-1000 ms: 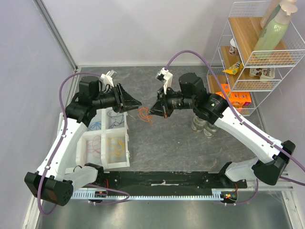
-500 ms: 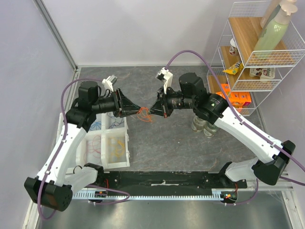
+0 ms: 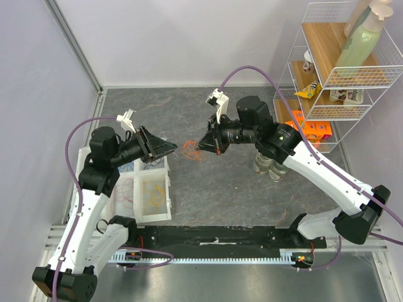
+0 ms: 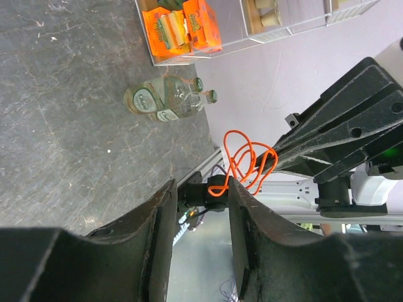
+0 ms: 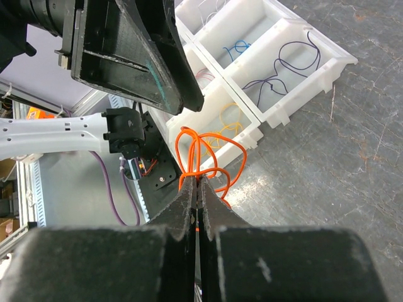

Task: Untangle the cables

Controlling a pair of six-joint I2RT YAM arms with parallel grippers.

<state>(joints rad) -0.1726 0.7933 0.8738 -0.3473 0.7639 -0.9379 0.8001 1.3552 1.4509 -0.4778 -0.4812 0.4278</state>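
Observation:
A bunch of red-orange cable loops (image 3: 191, 150) hangs above the dark table, pinched in my right gripper (image 3: 200, 147), which is shut on it. In the right wrist view the loops (image 5: 211, 151) fan out from the closed fingertips of the right gripper (image 5: 196, 180). My left gripper (image 3: 169, 148) is open and empty, a short way left of the loops and not touching them. In the left wrist view the orange loops (image 4: 249, 163) sit beyond the left gripper (image 4: 200, 187). Yellow (image 3: 156, 194), red (image 3: 124, 190) and blue (image 5: 239, 45) loops lie in a white compartment tray (image 3: 153, 218).
The tray's wall (image 5: 302, 94) is under and right of the left arm. Glass bottles (image 3: 267, 165) stand on the table right of centre. A wire shelf (image 3: 340, 69) with orange boxes (image 3: 312, 129) stands at the right. A black rail (image 3: 214, 242) runs along the near edge.
The left gripper reached the orange loops half a second ago, then pulled back to the left with open jaws. The right gripper has stayed put, still holding the loops.

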